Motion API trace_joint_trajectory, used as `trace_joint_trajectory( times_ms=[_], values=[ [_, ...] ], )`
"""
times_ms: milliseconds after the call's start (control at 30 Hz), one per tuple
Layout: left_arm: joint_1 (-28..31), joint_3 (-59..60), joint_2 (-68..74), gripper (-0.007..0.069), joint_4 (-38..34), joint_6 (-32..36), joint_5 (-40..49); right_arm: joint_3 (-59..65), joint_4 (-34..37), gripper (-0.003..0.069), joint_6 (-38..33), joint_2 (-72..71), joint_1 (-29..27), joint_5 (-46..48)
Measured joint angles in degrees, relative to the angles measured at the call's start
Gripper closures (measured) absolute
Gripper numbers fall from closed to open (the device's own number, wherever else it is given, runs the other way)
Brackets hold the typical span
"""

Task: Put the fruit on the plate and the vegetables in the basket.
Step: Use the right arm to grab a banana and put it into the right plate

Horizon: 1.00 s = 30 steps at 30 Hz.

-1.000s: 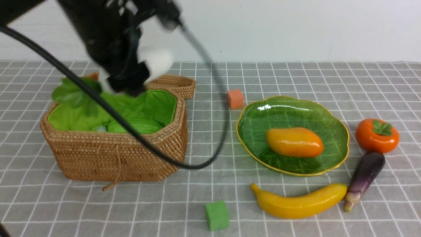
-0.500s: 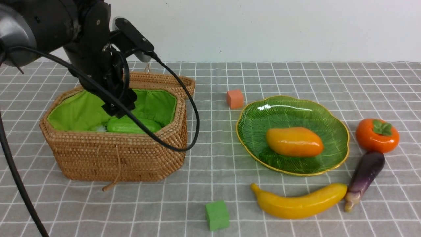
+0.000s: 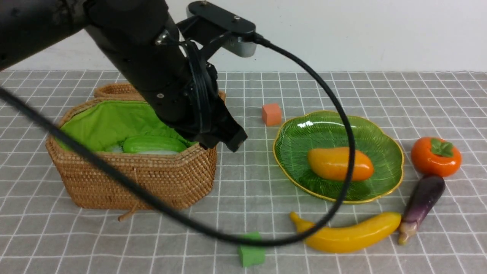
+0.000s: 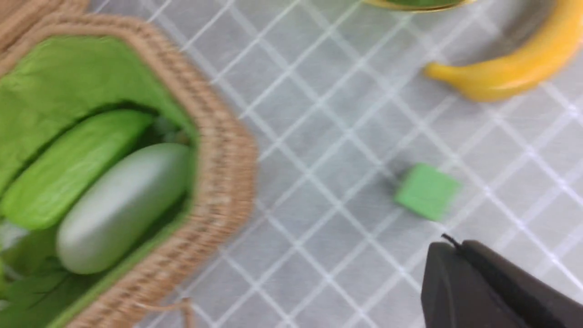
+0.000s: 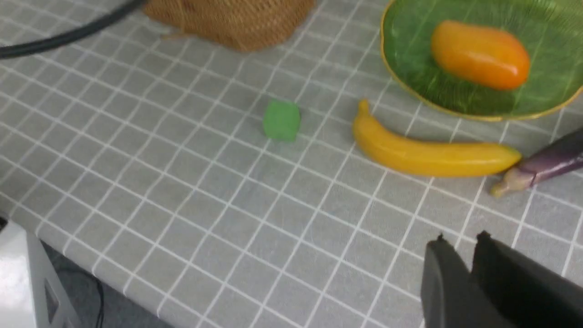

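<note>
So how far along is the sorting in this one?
About half done. The mango lies on the plate; the cucumber and radish lie in the basket. Nothing is in hand: the left gripper is shut and empty by the basket's rim. Left to do: banana and persimmon to the plate, eggplant to the basket.
</note>
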Motion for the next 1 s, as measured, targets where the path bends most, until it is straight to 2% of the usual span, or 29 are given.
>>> trace_joint_trajectory(
  times_ms=[133,300,400,500,567,600,633,833,1000],
  values=[
    [-4.35,8.93,-10.28,0.0638,-0.65,-2.70,-3.53,0.00,1.22,0.0551,-4.65,9.12,0.00,0.00],
    [-5.75,21.00,-24.39,0.0638,-1.20,-6.93,-9.31,0.00,4.54,0.0547,-12.27,19.51,1.31,-2.29],
    [-5.75,30.86,-36.31,0.0638,-1.20,-8.64,-13.41,0.00,4.19,0.0538,-18.92,29.46,5.94,-7.28],
    [-5.75,37.06,-45.73,0.0638,-1.61,-8.87,-17.30,-0.17,1.81,0.0518,-21.87,35.67,9.24,-11.53],
    [-5.75,42.34,-54.31,0.0638,-2.98,-9.02,-21.61,-1.75,-2.69,0.0457,-24.01,43.90,12.40,-15.22],
    [-5.75,42.85,-55.43,0.0638,-3.16,-9.02,-22.17,-1.92,-3.00,0.0452,-24.18,45.08,12.74,-15.58],
    [-5.75,44.29,-59.17,0.0638,-3.81,-9.07,-23.58,-3.65,-5.68,0.0394,-24.48,49.74,13.70,-16.35],
    [-5.75,44.93,-62.96,0.0638,-5.26,-9.07,-24.02,-9.43,-8.20,0.0229,-29.55,63.01,14.12,-16.47],
    [-5.75,45.23,-62.77,0.0638,-9.05,-9.07,-22.61,-12.55,-11.05,0.0181,-33.98,70.41,14.17,-18.19]
  ],
)
